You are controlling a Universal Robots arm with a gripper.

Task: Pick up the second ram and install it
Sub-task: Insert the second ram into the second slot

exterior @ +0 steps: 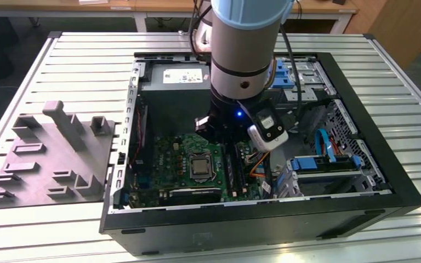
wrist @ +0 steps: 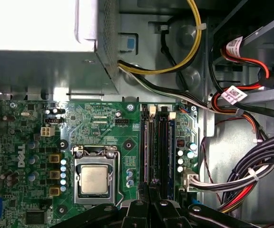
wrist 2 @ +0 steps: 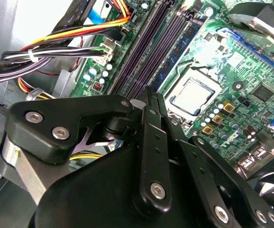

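Note:
My gripper [exterior: 223, 141] hangs inside the open computer case, just above the black memory slots [exterior: 234, 169] beside the square silver socket [exterior: 199, 166]. In the second wrist view its fingers [wrist 2: 150, 102] stand pressed together, and I see nothing between them. One bluish-green stick with dark chips [wrist 2: 179, 45] stands seated in the slot nearest the socket. A long thin greenish strip [exterior: 331, 166], which is part of a drive, lies in the blue bracket at the exterior view's right, well apart from the gripper. In the first wrist view the gripper [wrist: 153, 187] sits over the slots [wrist: 161, 142].
Bundled cables [wrist: 251, 175] run along the slots on the side away from the socket. The case walls [exterior: 265, 222] ring the green motherboard [exterior: 177, 156]. A grey fixture block [exterior: 50, 159] sits on the slatted table at the exterior view's left. The power supply [exterior: 174, 82] fills the far end.

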